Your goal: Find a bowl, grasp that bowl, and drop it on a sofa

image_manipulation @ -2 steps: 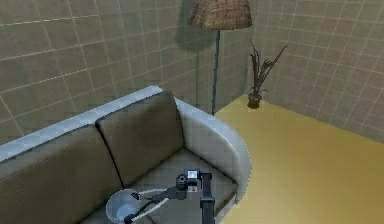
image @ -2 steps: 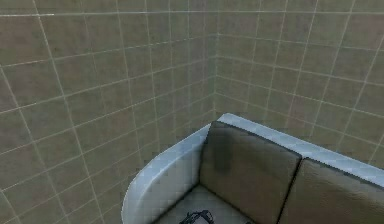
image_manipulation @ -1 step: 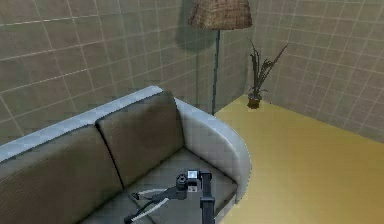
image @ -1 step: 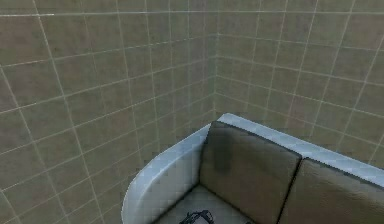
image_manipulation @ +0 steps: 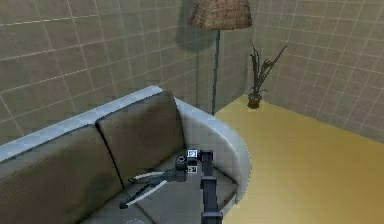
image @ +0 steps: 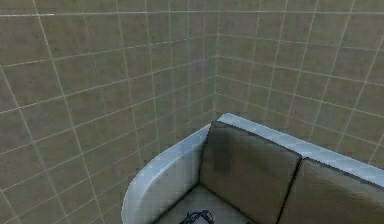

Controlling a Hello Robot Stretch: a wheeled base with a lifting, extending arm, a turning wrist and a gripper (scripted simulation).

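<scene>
The sofa (image: 250, 170) sits toward 5 o'clock in the forward view, tucked into a corner of the tiled wall (image: 100, 80). It has a pale grey-blue shell with a rounded arm and dark brown back cushions. At 6 o'clock, right on the bottom edge, a small dark looped shape (image: 196, 215) lies on the seat; what it is cannot be told.

In the arm side view the sofa (image_manipulation: 130, 125) runs from 9 o'clock to the centre, its curved end toward 4 o'clock. The arm (image_manipulation: 210, 200) rises from 6 o'clock as a dark bar, with the white marker squares (image_manipulation: 190, 155) at its far end. From there the gripper (image_manipulation: 135, 192) reaches toward 8 o'clock, its thin fingers (image_manipulation: 150, 178) over the grey seat cushion. With the seat directly behind its far end, whether it holds anything cannot be told, and no bowl shape can be made out there.

Beyond the sofa's end, a floor lamp (image_manipulation: 220, 15) with a woven shade stands at 12 o'clock. A dry potted plant (image_manipulation: 262, 70) stands at 1 o'clock by the wall, on the yellow floor (image_manipulation: 310, 160).
</scene>
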